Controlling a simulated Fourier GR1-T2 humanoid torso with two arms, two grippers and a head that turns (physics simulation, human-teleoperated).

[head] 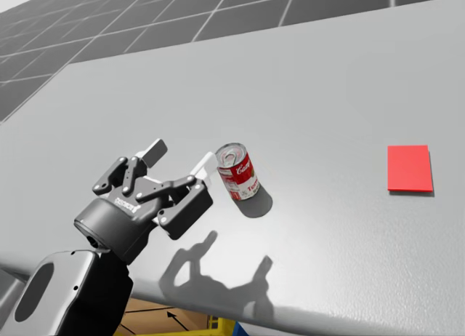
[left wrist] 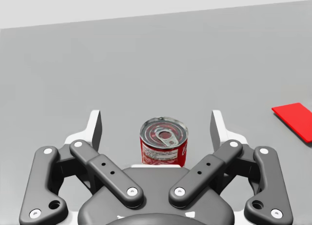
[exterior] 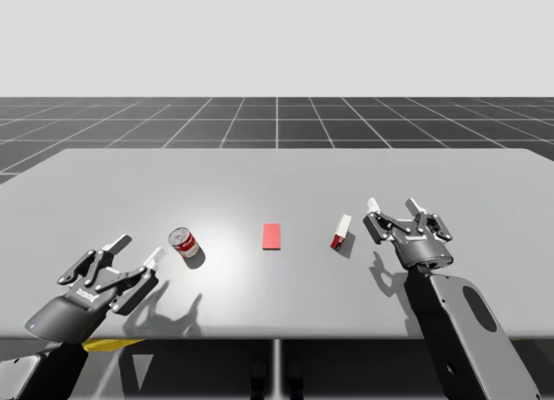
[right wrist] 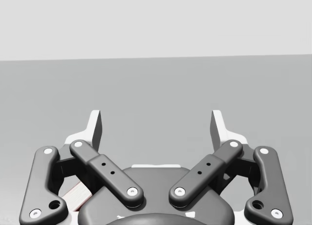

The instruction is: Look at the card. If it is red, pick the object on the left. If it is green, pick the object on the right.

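Left gripper (exterior: 137, 249): wide open; red can (exterior: 184, 243) ahead at 12 o'clock, untouched. Right gripper (exterior: 393, 206): wide open; red-and-white box (exterior: 341, 232) at its 8 o'clock.

Tool (right wrist: 156, 121) agape (red box (right wrist: 76, 197) perhaps beneath)

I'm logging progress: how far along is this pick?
Done: the card is red, so the left object, the red can, is the target, and my left gripper is lined up with it. In hand: nothing; its fingers are open, with the can standing just ahead. Left: advance, close, lift.
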